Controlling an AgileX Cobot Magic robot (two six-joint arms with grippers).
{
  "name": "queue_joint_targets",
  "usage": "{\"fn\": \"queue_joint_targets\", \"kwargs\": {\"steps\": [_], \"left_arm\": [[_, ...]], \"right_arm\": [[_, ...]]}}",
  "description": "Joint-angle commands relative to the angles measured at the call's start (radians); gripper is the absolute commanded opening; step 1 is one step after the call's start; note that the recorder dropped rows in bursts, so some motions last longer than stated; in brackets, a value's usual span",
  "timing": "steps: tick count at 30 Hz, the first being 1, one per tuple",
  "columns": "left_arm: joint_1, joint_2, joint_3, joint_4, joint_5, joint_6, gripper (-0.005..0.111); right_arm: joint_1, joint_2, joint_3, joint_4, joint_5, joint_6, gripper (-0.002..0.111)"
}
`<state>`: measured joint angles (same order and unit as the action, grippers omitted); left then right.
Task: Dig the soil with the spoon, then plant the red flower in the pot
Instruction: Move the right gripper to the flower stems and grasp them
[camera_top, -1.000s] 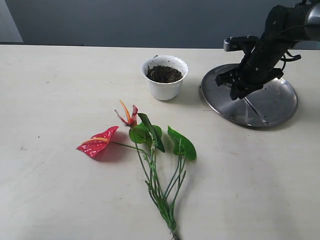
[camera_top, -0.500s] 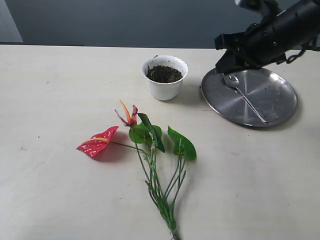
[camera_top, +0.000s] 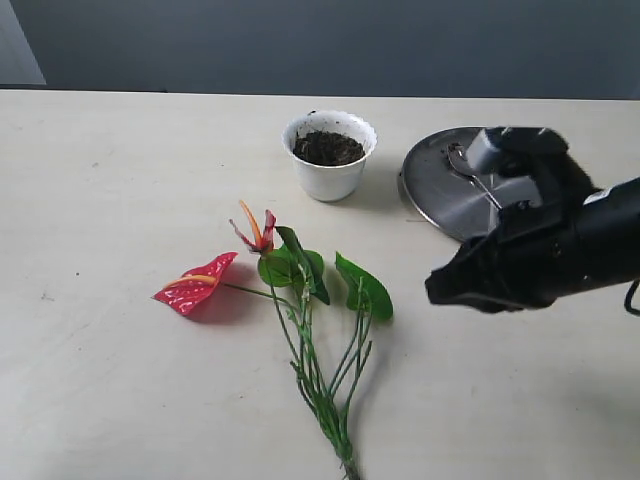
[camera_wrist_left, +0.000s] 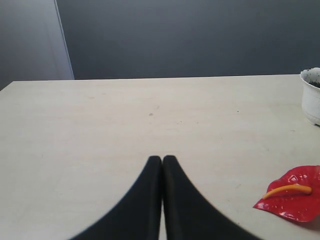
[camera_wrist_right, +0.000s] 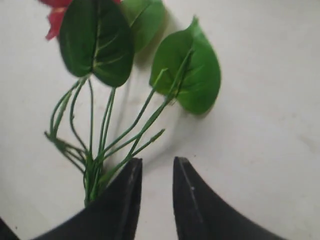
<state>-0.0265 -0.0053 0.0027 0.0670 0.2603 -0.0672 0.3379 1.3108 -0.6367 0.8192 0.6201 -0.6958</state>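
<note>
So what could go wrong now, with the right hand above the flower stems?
The thin stems of the flower fan apart, so the open right hand beside them may catch only some.
The spoon lies on the plate and no hole shows in the soil of the pot, so the stems may not go in.

The desk (camera_top: 120, 180) is pale cream, faintly speckled. The pot (camera_top: 328, 182) is plain white, and the soil (camera_top: 327, 148) is dark brown-black. The red flower (camera_top: 285, 268) has glossy red blooms with orange-yellow spikes, deep green leaves with paler veins, and lighter green stems. The spoon (camera_top: 462, 163) and the plate (camera_top: 438, 192) are shiny silver-grey. The left hand (camera_wrist_left: 162, 159) and the right hand (camera_wrist_right: 157, 165) are matte black. The wall (camera_top: 300, 40) is dark slate grey-blue.
</note>
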Motion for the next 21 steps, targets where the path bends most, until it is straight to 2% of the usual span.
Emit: {"fn": "queue_joint_targets", "kwargs": {"steps": [1, 2, 5, 11, 21], "left_arm": [[-0.006, 0.005, -0.003, 0.004, -0.007, -0.001, 0.002], [-0.006, 0.005, -0.003, 0.004, -0.007, -0.001, 0.002], [-0.006, 0.005, -0.003, 0.004, -0.007, -0.001, 0.002], [-0.006, 0.005, -0.003, 0.004, -0.007, -0.001, 0.002], [-0.006, 0.005, -0.003, 0.004, -0.007, -0.001, 0.002]], "right_arm": [[0.105, 0.023, 0.012, 0.019, -0.036, -0.053, 0.039], [0.133, 0.035, 0.012, 0.03, -0.054, -0.053, 0.046], [0.2, 0.079, 0.012, 0.048, -0.079, -0.053, 0.056], [0.342, 0.18, 0.012, 0.053, -0.219, -0.055, 0.057], [0.459, 0.241, 0.012, 0.135, -0.319, -0.074, 0.057]]}}
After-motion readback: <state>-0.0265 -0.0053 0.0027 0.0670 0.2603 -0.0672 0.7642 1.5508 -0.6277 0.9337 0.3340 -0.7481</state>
